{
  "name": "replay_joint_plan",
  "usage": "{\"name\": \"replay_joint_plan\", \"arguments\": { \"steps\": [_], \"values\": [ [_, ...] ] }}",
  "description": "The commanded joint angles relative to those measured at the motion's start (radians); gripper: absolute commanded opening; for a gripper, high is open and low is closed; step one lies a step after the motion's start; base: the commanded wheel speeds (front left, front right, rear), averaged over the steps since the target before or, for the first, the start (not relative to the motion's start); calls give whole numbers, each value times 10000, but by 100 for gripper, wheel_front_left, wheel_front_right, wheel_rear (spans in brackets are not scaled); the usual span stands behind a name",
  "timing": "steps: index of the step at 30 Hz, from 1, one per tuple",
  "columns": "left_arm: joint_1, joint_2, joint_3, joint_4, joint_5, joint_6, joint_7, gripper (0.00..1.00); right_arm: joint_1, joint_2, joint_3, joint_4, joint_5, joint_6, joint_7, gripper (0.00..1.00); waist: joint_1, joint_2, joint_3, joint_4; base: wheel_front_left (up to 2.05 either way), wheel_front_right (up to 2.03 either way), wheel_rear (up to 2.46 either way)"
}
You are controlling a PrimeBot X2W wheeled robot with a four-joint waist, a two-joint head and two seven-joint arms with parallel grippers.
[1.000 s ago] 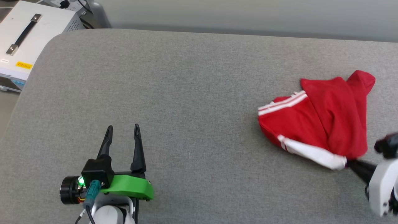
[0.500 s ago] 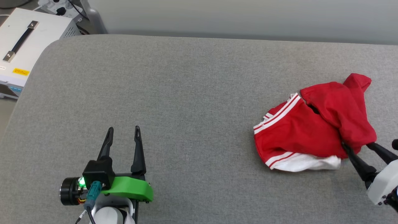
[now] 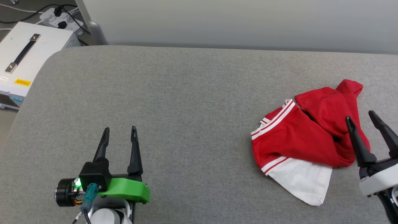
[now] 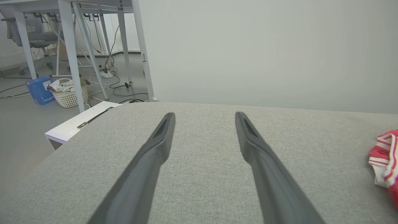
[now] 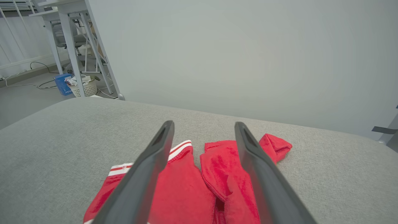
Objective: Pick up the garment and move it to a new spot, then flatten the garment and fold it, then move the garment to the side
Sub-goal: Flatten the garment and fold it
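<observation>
The garment (image 3: 298, 137), a red T-shirt with a white sleeve and striped trim, lies crumpled on the right side of the grey padded table (image 3: 186, 102). It also shows below the fingers in the right wrist view (image 5: 192, 189) and at the right edge of the left wrist view (image 4: 387, 161). My right gripper (image 3: 360, 116) hovers over the garment's right edge, open, nothing between its fingers. My left gripper (image 3: 119, 129) is open above bare table at the lower left, far from the garment.
A white equipment case (image 3: 21, 59) with a black handle sits off the table's left corner, with a power strip and cables (image 3: 60, 17) behind it. A pale wall runs along the table's far edge. A desk frame and a laundry basket (image 4: 70, 93) stand on the floor beyond.
The right gripper has opened and let go of the garment, which has dropped and settled on the table with its white sleeve spread out. The head camera has tilted. The left gripper stayed put.
</observation>
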Motion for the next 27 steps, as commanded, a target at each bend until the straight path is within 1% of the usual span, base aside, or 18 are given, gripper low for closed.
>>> {"name": "replay_joint_plan", "arguments": {
  "steps": [1, 3, 7, 11, 14, 16, 18, 21, 23, 24, 26, 27],
  "values": [
    [120, -24, -3, -23, 82, -70, -57, 100, 194, 350, -215, -167, -379, -11, 37, 100, 0, -1, -28, 36, 0, 0, 0],
    [105, -24, -22, -15, 83, -77, -57, 100, 333, 857, -436, -295, -747, -11, 123, 100, 0, -1, -47, 73, 0, 0, 0],
    [73, -24, -44, -1, 97, -99, -57, 100, 562, 1560, -740, -407, -1263, -11, 191, 100, 0, -1, -76, 144, 0, 0, 0],
    [101, -24, 23, 2, 121, -117, -57, 100, 812, 1944, -942, -461, -1539, -11, 192, 100, 0, -1, -113, 165, 0, 0, 0],
    [135, -24, 42, 27, 147, -171, -57, 100, 947, 2096, -998, -489, -1684, -11, 194, 100, 0, -1, -142, 136, 0, 0, 0],
    [14, -1, 6, 57, 172, -376, -57, 100, 986, 2185, -1012, -501, -1758, -11, 193, 100, 0, -1, -140, 85, 0, 0, 0],
    [-359, 102, -127, 61, 248, -704, -57, 100, 989, 2225, -1041, -491, -1849, -11, 178, 100, 0, -1, -117, 32, 0, 0, 0],
    [-1353, 372, -556, 181, 305, -1255, -57, 100, 902, 2237, -1001, -481, -1958, -11, 149, 100, 0, -1, -14, -119, 0, 0, 0],
    [-2132, 670, -1061, 535, 335, -1499, -34, 100, 829, 2255, -968, -472, -2035, -11, 136, 100, 0, -1, 78, -273, 0, 0, 0],
    [-2546, 777, -1335, 695, 266, -1571, 78, 100, 795, 2261, -965, -459, -2078, -11, 125, 100, 0, -1, 124, -346, 0, 0, 0],
    [-3495, 1015, -2062, 1031, -52, -1653, 639, 100, 709, 2296, -939, -405, -2149, -11, 103, 100, 0, -1, 242, -544, 0, 0, 0],
    [-4039, 1187, -2678, 1142, -392, -1663, 1001, 100, 651, 2320, -906, -382, -2191, -11, 90, 100, 0, -1, 329, -680, 0, 0, 0]
  ]
}}
